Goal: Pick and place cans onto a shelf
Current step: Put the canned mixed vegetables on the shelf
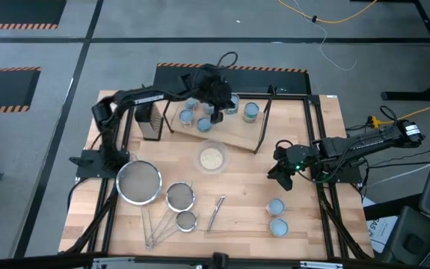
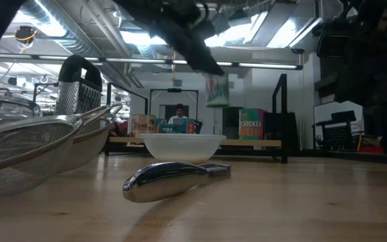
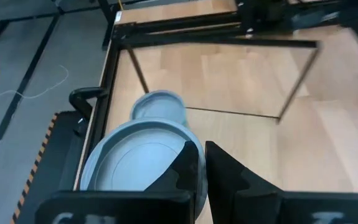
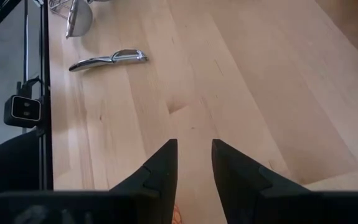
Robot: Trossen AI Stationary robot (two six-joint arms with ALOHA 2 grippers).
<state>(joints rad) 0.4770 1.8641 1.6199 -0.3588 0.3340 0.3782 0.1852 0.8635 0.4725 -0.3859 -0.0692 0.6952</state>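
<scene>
- Cans counted in the high view: two on the bench (image 1: 237, 224) at about 4 o'clock, one (image 1: 275, 206) above the other (image 1: 278, 226); on the shelf (image 1: 233, 131) near 12 o'clock, one at its right (image 1: 250, 112) and about four more partly hidden under the left arm.
- Three round steel mesh strainers at 8 o'clock: large (image 1: 139, 182), medium (image 1: 180, 196), small (image 1: 187, 220).
- One clear bowl (image 1: 212, 158) of beige grains at centre; one metal peeler (image 1: 216, 212) at 6 o'clock; one grater (image 1: 149, 119) at 10 o'clock.
- Left pincer (image 1: 216, 101) sits over the shelf; only its wrist view shows the fingers narrow beside a pale blue can top (image 3: 138, 163), with another can (image 3: 159, 106) just beyond.
- Right pincer (image 1: 280, 173) hovers at 3 o'clock; its wrist view shows a narrow gap, nothing held, over bare wood.
- Only the low view shows a person (image 2: 178, 115) in the room behind.
</scene>
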